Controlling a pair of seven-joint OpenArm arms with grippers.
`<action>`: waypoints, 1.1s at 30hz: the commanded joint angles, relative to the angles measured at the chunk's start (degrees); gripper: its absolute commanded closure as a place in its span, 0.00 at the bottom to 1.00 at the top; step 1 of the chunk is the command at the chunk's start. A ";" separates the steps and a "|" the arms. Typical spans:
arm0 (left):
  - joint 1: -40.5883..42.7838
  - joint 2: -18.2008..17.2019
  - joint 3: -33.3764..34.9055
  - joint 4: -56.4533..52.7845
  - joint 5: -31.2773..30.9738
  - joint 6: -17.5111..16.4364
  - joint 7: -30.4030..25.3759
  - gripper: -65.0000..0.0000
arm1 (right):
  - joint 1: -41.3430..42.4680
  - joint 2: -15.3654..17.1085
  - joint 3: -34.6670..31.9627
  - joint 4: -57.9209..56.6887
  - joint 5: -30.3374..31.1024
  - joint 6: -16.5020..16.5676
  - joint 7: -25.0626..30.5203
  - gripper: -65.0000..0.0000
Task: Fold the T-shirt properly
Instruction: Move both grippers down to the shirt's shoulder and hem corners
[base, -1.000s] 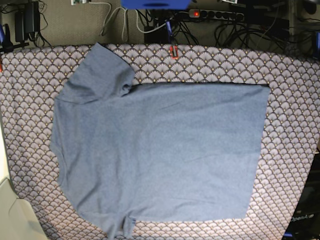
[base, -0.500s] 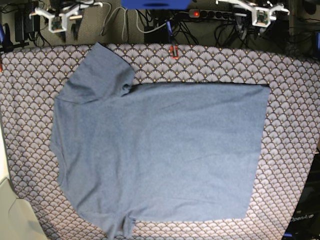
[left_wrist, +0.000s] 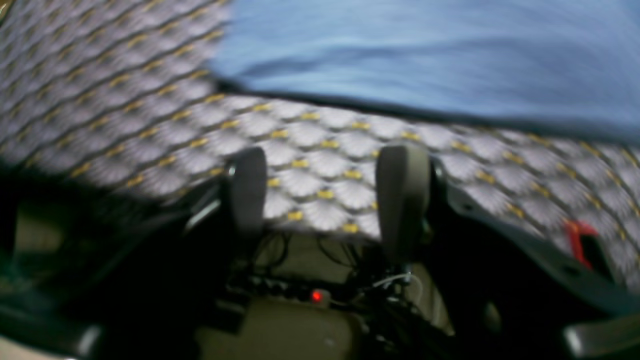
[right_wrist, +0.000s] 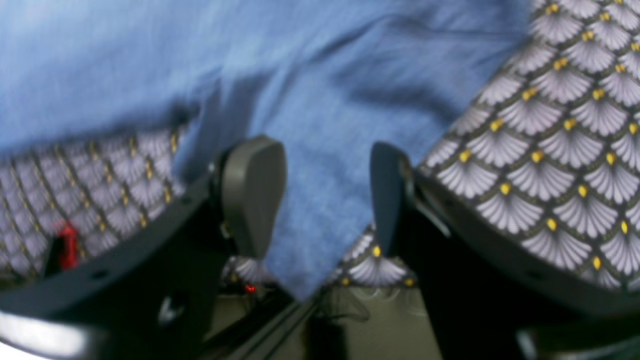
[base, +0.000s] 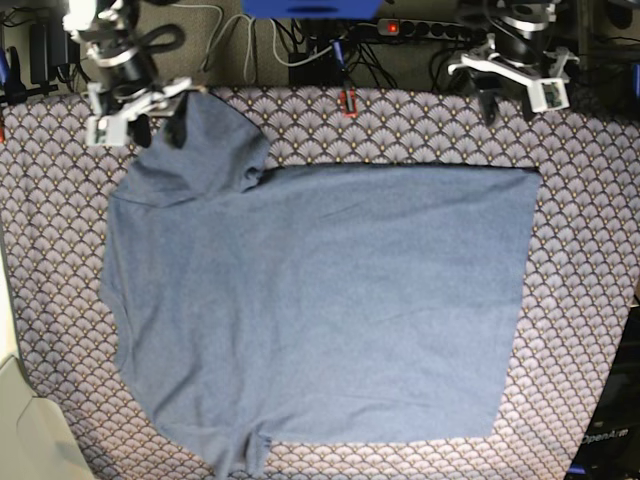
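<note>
The slate-blue T-shirt lies flat and plain side up on the scallop-patterned tablecloth. One sleeve points to the far left. My right gripper is open and hovers over that sleeve's far edge. In the right wrist view the sleeve cloth lies between the spread fingers of the gripper. My left gripper is open above bare tablecloth, just beyond the shirt's far right corner. In the left wrist view the gripper is short of the shirt's edge.
A small red clip sits at the tablecloth's far edge between the two arms; it also shows in the left wrist view and the right wrist view. Cables and a power strip lie beyond the table.
Both arms have come into the base view from the far edge and moved toward the shirt's far side. The shirt has not moved.
</note>
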 joint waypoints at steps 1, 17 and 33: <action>0.58 -0.04 -1.14 0.93 -1.29 -0.36 -0.75 0.46 | 0.20 0.19 1.21 0.11 3.36 2.36 -0.94 0.50; 1.02 -0.04 -14.32 0.93 -5.33 -0.54 -0.31 0.46 | 2.92 0.19 11.85 -12.29 17.16 7.01 -10.35 0.50; 0.76 -0.04 -14.76 0.93 -5.33 -0.54 -0.31 0.46 | 3.36 -1.12 3.94 -18.44 17.16 11.32 -10.35 0.51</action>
